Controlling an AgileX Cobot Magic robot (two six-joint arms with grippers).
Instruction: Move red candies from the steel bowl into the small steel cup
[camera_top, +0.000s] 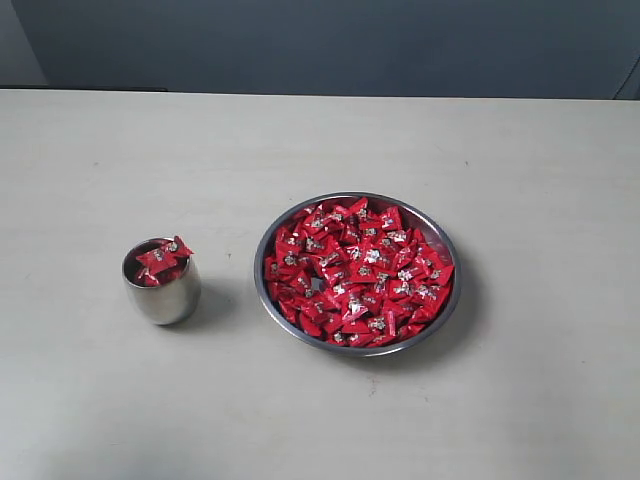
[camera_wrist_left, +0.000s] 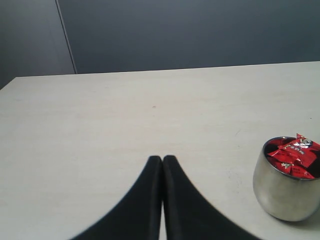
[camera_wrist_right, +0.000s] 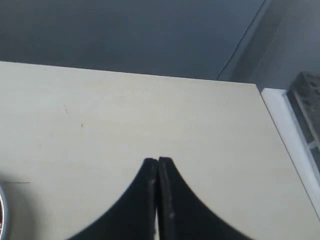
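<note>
The steel bowl (camera_top: 436, 238) sits right of the table's middle, heaped with red candies (camera_top: 358, 272). Left of it stands the small steel cup (camera_top: 163, 297), filled to its rim with a few red candies (camera_top: 160, 260). Neither arm shows in the exterior view. In the left wrist view my left gripper (camera_wrist_left: 162, 159) is shut with nothing between its black fingers, over bare table, and the cup (camera_wrist_left: 282, 192) with its candies (camera_wrist_left: 294, 156) stands apart from it. My right gripper (camera_wrist_right: 158, 161) is shut and empty too; a sliver of the bowl's rim (camera_wrist_right: 2, 215) shows at that frame's edge.
The pale table (camera_top: 320, 140) runs back to a dark grey wall (camera_top: 330, 45). In the right wrist view the table's side edge (camera_wrist_right: 280, 145) meets a white ledge (camera_wrist_right: 295, 135).
</note>
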